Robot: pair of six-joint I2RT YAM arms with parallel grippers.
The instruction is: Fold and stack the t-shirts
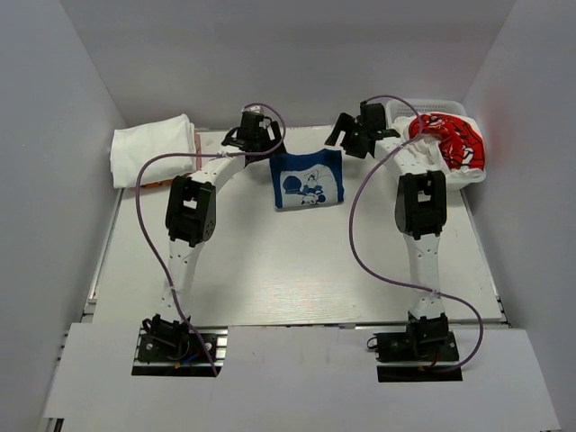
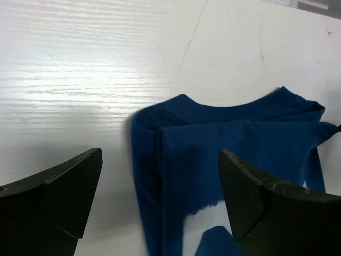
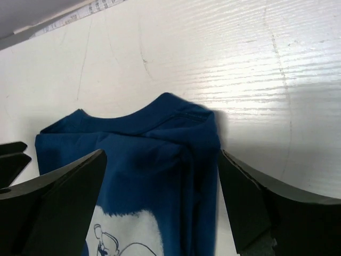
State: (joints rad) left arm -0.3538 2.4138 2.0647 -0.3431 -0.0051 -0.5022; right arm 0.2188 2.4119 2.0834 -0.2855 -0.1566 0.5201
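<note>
Only the overhead view took in the whole layout: the folded navy shirt [image 1: 308, 180] lay flat on the table [image 1: 297, 270] with its white print facing up, the left gripper [image 1: 255, 135] at its far left corner and the right gripper [image 1: 353, 135] at its far right corner. The same view showed folded white shirts [image 1: 153, 148] well off to the outer side of the left gripper, and a red shirt [image 1: 448, 142] heaped in a basket [image 1: 474, 173] just beyond the outer side of the right gripper. Neither wrist camera caught any of these. The wrist views gave what the overhead one could not, which was the spread of the fingers and the layers of the fold. Both pairs of fingers stood wide apart with nothing between the pads. From the left wrist, the shirt's collar edge and folded side lay just ahead of and below the fingertips, the cloth filling the gap from its middle across to the inner finger and running on behind it. From the right wrist it was mirrored – the collar curved just ahead, and the blue cloth spanned the whole gap, ending right by the outer finger. Whether either fingertip touched the cloth could not be told.
</note>
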